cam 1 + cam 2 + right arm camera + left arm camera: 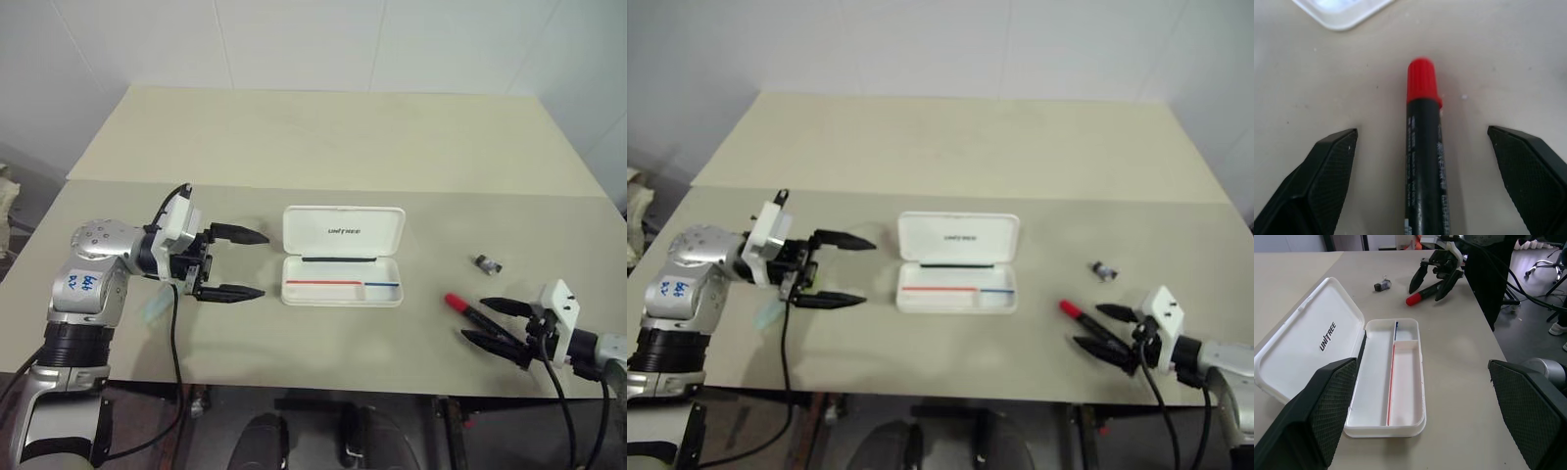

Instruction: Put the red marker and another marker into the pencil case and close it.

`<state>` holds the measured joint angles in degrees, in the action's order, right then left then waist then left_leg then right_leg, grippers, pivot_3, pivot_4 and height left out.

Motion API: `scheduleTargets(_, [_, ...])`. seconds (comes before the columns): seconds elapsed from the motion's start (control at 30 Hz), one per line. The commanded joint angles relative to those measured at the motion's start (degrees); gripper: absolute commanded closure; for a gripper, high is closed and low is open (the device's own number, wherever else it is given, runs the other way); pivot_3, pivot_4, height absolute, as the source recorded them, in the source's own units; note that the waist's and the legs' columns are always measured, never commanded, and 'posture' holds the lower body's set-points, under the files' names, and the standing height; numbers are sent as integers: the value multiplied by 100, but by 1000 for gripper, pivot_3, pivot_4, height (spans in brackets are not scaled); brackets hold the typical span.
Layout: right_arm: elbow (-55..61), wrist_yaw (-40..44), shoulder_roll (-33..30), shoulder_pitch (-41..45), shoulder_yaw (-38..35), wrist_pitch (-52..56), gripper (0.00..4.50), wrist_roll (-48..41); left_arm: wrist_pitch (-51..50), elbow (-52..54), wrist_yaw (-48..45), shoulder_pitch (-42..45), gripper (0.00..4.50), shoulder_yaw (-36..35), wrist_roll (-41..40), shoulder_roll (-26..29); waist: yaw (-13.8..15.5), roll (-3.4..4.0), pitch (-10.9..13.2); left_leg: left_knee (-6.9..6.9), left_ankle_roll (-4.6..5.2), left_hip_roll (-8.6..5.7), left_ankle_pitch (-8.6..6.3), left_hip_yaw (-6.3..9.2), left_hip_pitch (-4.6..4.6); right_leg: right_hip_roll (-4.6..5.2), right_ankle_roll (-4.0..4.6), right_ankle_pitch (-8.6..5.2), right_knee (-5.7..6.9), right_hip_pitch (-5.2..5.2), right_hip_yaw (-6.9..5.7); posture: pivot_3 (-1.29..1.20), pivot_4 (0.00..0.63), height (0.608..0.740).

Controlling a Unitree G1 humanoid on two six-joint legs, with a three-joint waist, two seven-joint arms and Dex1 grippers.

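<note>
- R gripper [487,321] sits low at the near right edge of the table, black fingers spread either side of the red marker [468,309], not clamped. Wrist view: barrel runs straight up the gap between both pads, daylight on each side, so nothing gripped yet.
- Red marker lies flat on the tabletop, cap end pointing toward the pencil case [343,257], well apart from it. Matte black round barrel w/ small print, glossy bright red cap a touch wider than the barrel.
- L gripper [238,263] hovers just beside the case's left end, aimed sideways at it, fingers wide apart, empty. Pads look cross-hatched, rubbery; fingers taper to points.
- Pencil case: mid-table, lid swung right back and lying open, "UNITREE" printed inside the lid. White hard plastic, smooth, rounded corners; tray has a long divider plus a small end compartment, thin red & blue stripe along it. Tray reads as empty: no marker in it.
- Pale green smear under the L arm at the near left edge [157,308]: prob. the other marker, the highlighter, but too hidden to be sure.
- Small dark clip-like bit [487,263] lies on the table beyond the R gripper, not part of the job.
- Table [333,147]: flat beige matte top, a seam across it.
- Progress, my read: early. Case is open, that's abt it. Left to do: pinch & lift the red marker, drop it in the tray, same for the 2nd marker, then fold the lid shut.
</note>
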<state>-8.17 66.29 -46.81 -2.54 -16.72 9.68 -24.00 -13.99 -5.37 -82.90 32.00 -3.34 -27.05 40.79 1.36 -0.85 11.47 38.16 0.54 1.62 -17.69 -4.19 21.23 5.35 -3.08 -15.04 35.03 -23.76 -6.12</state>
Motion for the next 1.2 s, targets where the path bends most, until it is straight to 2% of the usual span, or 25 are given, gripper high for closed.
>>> scheduleTargets(0.03, [48,144,2,-230,44,-62,1030,8,53,135,32,34,0,-142,-99,121,1,0,0,0,0,0,0,0,-1,0,0,0,0,1,0,0,150,740])
scheduleTargets(0.3, [-100,156,67,-147,61,-330,3885,21,222,76,83,-53,0,-187,-51,207,1,0,0,0,-1,1,-1,1,-1,0,0,0,0,1,1,0,150,740])
scheduleTargets(0.47, [-1,46,182,230,27,-228,3885,-147,382,-33,73,-216,0,-214,9,258,-46,-1,0,0,-3,5,0,-1,-3,-2,1,1,2,0,3,0,150,740])
scheduleTargets(0.7, [839,227,135,1058,328,155,3885,-406,658,-296,112,-196,0,-270,59,347,-90,14,9,-1,-13,7,9,-4,-7,-1,10,7,11,-4,5,0,150,740])
scheduleTargets(0.8, [1506,202,433,1906,1047,587,3885,-523,722,-271,228,-282,0,-370,36,367,-138,16,10,-2,-13,7,9,-7,-3,-1,10,8,10,-10,7,0,150,740])
scheduleTargets(0.9, [1618,270,795,2541,1679,685,3885,-391,723,-228,313,-339,0,-406,15,369,-148,15,11,-3,-16,9,10,-8,-1,-1,12,7,20,-18,10,0,150,740])
scheduleTargets(1.07, [1091,318,1572,3605,2489,516,3885,-37,699,-140,431,-420,0,-438,-8,361,-136,13,12,0,-17,4,12,-10,14,2,13,7,24,-29,8,0,150,740])
scheduleTargets(1.2, [245,515,2037,4287,2892,-37,3885,398,659,43,540,-517,0,-460,-39,346,-141,11,13,5,-16,0,14,-16,32,5,11,8,45,-50,12,0,150,740])
